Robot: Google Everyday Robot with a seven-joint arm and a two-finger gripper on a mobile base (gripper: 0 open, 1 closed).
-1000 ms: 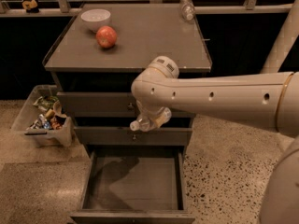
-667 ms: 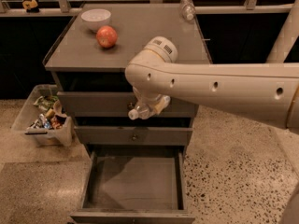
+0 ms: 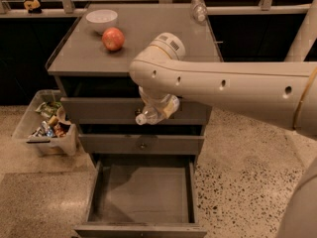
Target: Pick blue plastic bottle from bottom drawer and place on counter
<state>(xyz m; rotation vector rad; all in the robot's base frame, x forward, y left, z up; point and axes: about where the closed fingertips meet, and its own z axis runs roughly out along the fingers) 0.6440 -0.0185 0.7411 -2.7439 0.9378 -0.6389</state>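
1. The bottle (image 3: 151, 115) is gripped between the closed fingers of the gripper (image 3: 163, 107) and held in the air, just below the counter's (image 3: 148, 43) front edge.
2. The drawer (image 3: 143, 187) is open, with only its grey floor shown. The pick is judged done; lifting and release onto the counter remain.
3. An apple (image 3: 113, 38) and a bowl (image 3: 101, 20) are seen near the back left corner, and a second bottle (image 3: 199, 8) at the back right corner.
4. A bin (image 3: 49, 145) of wrappers is seen on the speckled floor (image 3: 247, 172), left of the cabinet.

- Your gripper (image 3: 157, 112), clasping the blue plastic bottle (image 3: 147, 116), hangs before the upper drawers (image 3: 99, 110).
- Apple (image 3: 113, 38) and bowl (image 3: 101, 20) at left, second bottle (image 3: 199, 8) far right, flank the counter's (image 3: 148, 20) open middle.
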